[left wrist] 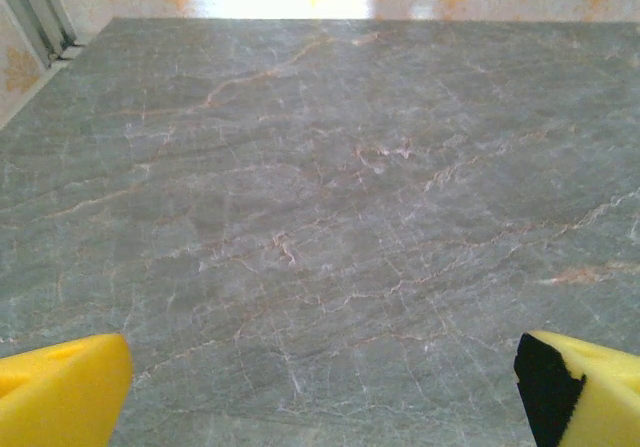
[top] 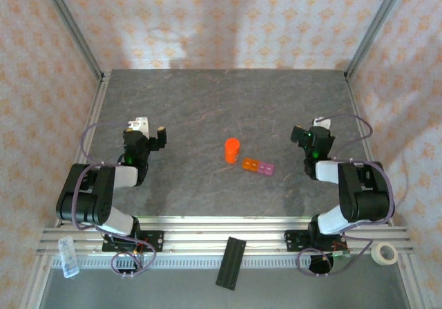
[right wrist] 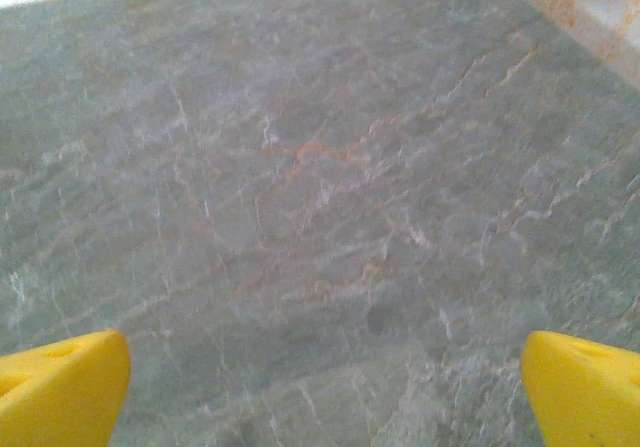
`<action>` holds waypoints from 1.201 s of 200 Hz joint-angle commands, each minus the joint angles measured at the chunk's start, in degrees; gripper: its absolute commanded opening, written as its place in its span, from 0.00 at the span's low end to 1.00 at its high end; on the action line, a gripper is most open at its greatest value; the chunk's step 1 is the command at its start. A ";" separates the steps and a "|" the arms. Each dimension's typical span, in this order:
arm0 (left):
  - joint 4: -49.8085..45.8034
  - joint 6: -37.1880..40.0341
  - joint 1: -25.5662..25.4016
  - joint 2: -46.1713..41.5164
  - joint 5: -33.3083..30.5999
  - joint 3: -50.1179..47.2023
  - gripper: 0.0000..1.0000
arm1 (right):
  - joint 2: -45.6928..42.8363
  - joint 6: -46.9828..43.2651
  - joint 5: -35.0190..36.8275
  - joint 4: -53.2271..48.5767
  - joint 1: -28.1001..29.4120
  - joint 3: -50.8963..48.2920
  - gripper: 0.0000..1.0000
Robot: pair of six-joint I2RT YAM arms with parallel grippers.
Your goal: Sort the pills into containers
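Containers beside orange bottle; pills possibly inside, too small to tell.

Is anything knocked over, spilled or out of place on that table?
Nothing stands out. The orange bottle stands upright, the strip of cells lies flat beside it, and nothing looks spilled on the table.

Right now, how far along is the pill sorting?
Nothing looks done yet: the strip lies beside the bottle, and no pills can be made out. Nothing is in hand: left gripper and right gripper are open, empty, over bare table. The whole sorting looks left.
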 commanded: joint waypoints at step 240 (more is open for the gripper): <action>-42.36 -22.21 -12.02 -19.43 -2.44 16.83 1.00 | -7.64 14.02 -12.56 -60.69 29.13 34.33 0.99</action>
